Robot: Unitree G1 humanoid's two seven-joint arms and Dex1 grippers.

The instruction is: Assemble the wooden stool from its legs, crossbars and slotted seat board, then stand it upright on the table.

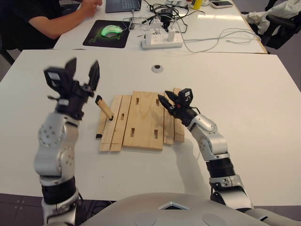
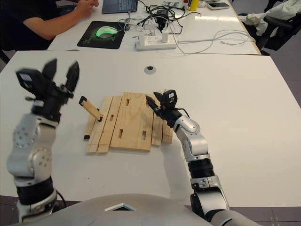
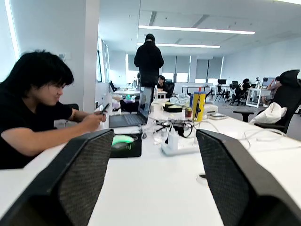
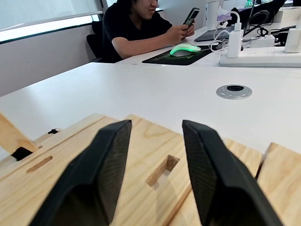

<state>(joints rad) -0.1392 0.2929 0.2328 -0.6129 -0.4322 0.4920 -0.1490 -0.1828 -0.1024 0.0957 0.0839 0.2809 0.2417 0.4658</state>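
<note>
While the stool still lies in flat pieces on the white table point(image 1: 244, 103), both grippers are empty.

Mid-table, the slotted seat board point(image 1: 143, 120) lies flat with narrower planks point(image 1: 113, 125) touching its left edge and more planks along its right edge. A short leg point(image 1: 104, 107) stands tilted from a slot in the left planks. The left gripper point(image 1: 84, 66) hangs high to the left of the wood, fingers spread wide. The right gripper point(image 1: 163, 99) hovers low over the board's far right part, fingers moderately apart.
</note>
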